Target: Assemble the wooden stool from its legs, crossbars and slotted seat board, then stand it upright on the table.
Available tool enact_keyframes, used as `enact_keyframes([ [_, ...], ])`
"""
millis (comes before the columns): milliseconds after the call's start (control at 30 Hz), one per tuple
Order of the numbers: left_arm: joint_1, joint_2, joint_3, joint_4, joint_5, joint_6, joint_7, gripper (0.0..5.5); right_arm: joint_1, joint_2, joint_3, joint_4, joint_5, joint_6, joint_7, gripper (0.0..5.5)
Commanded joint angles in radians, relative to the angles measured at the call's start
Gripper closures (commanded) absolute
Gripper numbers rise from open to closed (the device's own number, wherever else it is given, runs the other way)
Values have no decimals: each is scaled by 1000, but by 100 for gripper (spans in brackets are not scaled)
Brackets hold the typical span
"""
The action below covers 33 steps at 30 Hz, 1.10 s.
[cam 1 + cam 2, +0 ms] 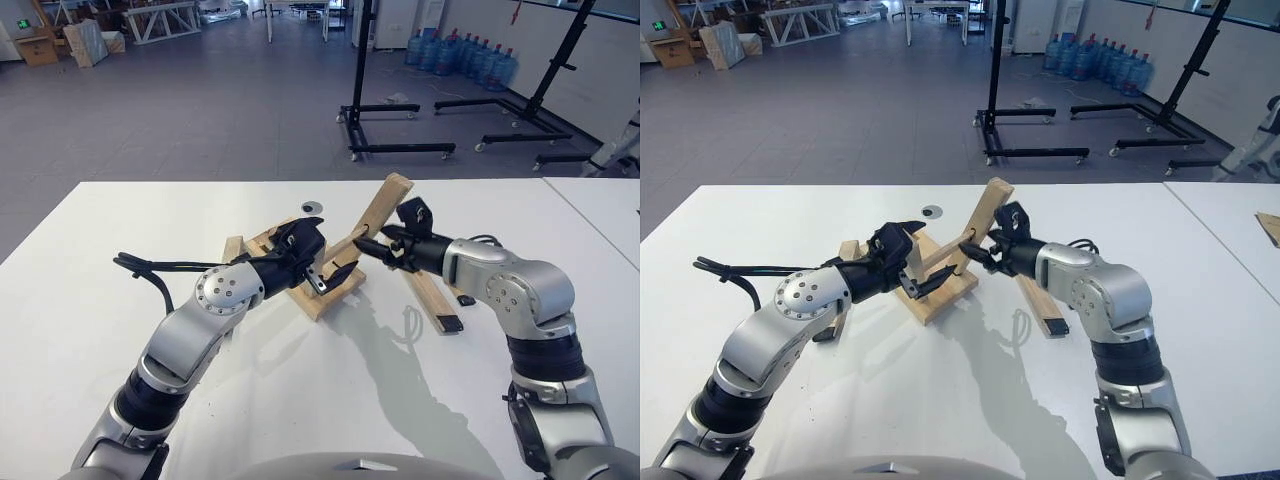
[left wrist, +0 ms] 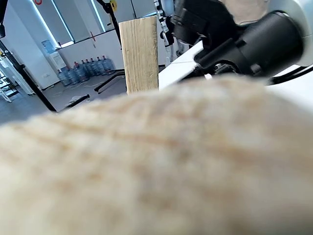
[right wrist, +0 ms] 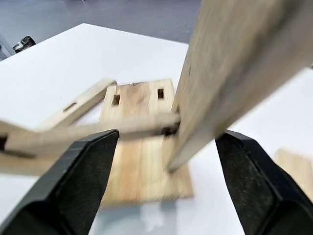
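Left eye view: a white table point(image 1: 120, 230) carries the loose stool parts. The slotted seat board point(image 1: 335, 295) lies flat near the middle, turned at an angle to the table's edges. Above it a leg point(image 1: 380, 210) rises at a tilt, with its upper end leaning away from the robot and toward its right. A short crossbar point(image 1: 346, 246) joins the leg low down and runs back toward the left gripper point(image 1: 325, 262). That claw is wide open just above the board.

The right gripper point(image 1: 378, 248) sits at the lower part of the tilted leg, right at the joint. In the right wrist view its black fingers point(image 3: 83, 181) are partly open. The leg and the crossbar end stand between them, and neither pad presses on the wood. The same view shows two rectangular slots point(image 3: 116, 100) cut through the board's far end.

A second leg point(image 1: 432, 298) lies flat on the table under the right forearm, just beside the board. A third leg point(image 1: 232, 247) lies at the board's other side, behind the left wrist, with a slot visible in its face.

In the left wrist view blurred wood point(image 2: 146, 171) sits right against the lens; which piece it is cannot be told. The tilted leg's end stands beyond it.

A small round disc point(image 1: 312, 207) rests on the table beyond the board. Black wheeled frames point(image 1: 400, 110) and a row of water bottles point(image 1: 470, 55) stand on the floor behind.
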<state>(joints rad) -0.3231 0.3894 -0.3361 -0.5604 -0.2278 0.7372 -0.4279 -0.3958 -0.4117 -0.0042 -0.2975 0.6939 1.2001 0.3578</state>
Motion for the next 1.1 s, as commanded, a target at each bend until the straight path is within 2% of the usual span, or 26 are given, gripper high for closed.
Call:
enact_keyframes([
  [33,12,-47,90,-3,-99,64,-13,44,-28,80,-155,-66,155,56,-1,202],
  [133,-42,-109,222,-63,-254,125,-6,44,-36,98,-289,-81,287,96,-9,202],
  [233,-119,-148,354,-112,-454,202,10,44,6,67,-369,-104,431,145,5,202],
  [367,-268,-184,555,-88,-773,237,130,44,-1,19,-474,-63,518,99,-32,202],
  [433,-337,-158,618,-6,-742,205,227,44,-92,12,-519,13,466,-11,-106,202],
  [500,-344,-117,586,65,-589,148,299,44,-161,-8,-534,79,404,-108,-151,202],
  [600,-290,-84,465,124,-345,36,366,44,-217,-69,-479,248,197,-285,-171,202],
  [700,-254,-106,386,160,-237,-28,374,44,-303,-63,-313,514,-13,-478,-63,202],
  [800,-255,-114,377,230,-173,-67,376,44,-384,-17,-147,736,-158,-633,121,202],
  [900,-246,-114,380,268,-152,-77,351,44,-401,-11,-75,892,-261,-774,245,202],
  [1000,-228,-105,383,276,-140,-75,326,44,-295,-58,-67,800,-233,-726,394,202],
  [1100,-191,-82,413,270,-122,-72,322,44,-98,-123,-66,473,-115,-541,496,202],
])
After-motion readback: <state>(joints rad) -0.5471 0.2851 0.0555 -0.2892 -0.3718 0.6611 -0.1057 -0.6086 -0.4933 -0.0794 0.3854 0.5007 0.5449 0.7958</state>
